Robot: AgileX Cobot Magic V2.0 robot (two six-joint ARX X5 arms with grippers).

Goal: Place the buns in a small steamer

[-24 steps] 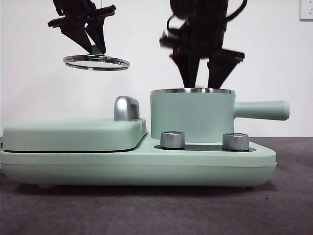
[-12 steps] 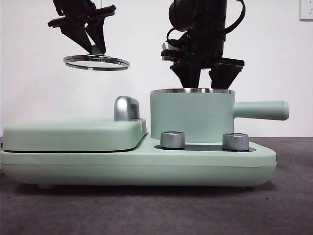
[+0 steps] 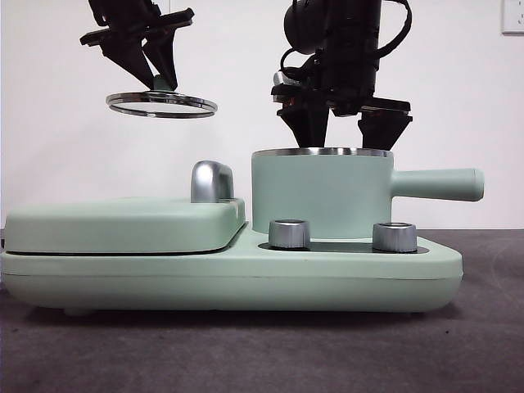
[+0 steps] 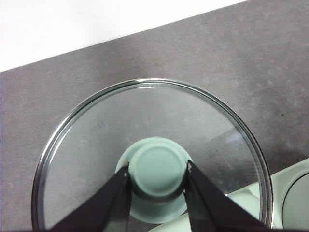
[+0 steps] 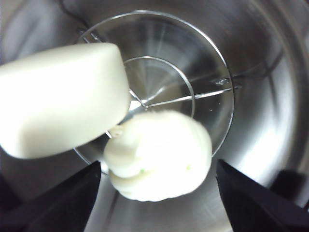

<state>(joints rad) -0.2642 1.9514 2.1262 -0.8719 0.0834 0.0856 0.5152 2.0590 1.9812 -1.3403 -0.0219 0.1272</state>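
Note:
The small steamer (image 3: pixel 319 196) is a mint-green pot with a side handle, standing uncovered on the appliance's right side. In the right wrist view both buns lie inside it on a wire rack (image 5: pixel 212 87): the smooth loaf-shaped bun (image 5: pixel 58 106) and the ribbed bun (image 5: pixel 159 154) with green dots, touching each other. My right gripper (image 5: pixel 159 203) is open just above them, with its jaws dipping into the pot's rim in the front view (image 3: pixel 344 127). My left gripper (image 4: pixel 157 193) is shut on the green knob of the glass lid (image 4: pixel 145 121) and holds it high at the left (image 3: pixel 161 104).
The flat mint-green griddle lid (image 3: pixel 123 225) with a chrome handle (image 3: pixel 211 180) covers the appliance's left half. Two steel knobs (image 3: pixel 289 233) (image 3: pixel 394 237) stand in front of the pot. The base (image 3: pixel 229 278) rests on a dark table.
My right gripper has come down to the pot's rim and its jaws have spread wider. The left gripper and the lid have not moved.

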